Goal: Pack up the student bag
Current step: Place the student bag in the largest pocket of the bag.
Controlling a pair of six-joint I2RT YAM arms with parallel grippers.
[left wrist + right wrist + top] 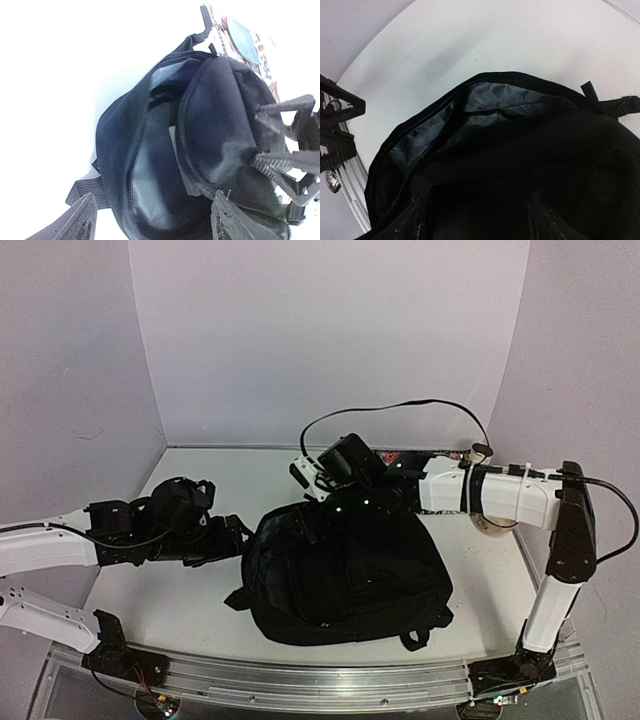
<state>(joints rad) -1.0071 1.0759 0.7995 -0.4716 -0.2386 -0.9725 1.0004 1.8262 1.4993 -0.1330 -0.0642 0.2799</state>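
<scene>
Nearest, the bag (350, 580) lies flat mid-table (150, 595), close to the near edge, w/ a strap (238, 598) poking out at its 8 o'clock. L claw (155, 200) sits at the bag's 9 o'clock. Its fingers (80, 222) are spread wide, nothing pinched, tips just beside the fabric. The main zip (406, 174) is undone, and grey lining (485, 100) shows inside the mouth. R arm (500, 495) stretches across from 3 o'clock, putting R claw (475, 200) at approx the bag's 11 o'clock, over the front panel. It's spread too, black fabric under and betw. the fingers, nothing clamped. Whether the tips touch the cloth, can't tell. Beyond the bag, approx 1 o'clock, a printed cover (245, 45) lies on the table, partly hidden by the bag.
</scene>
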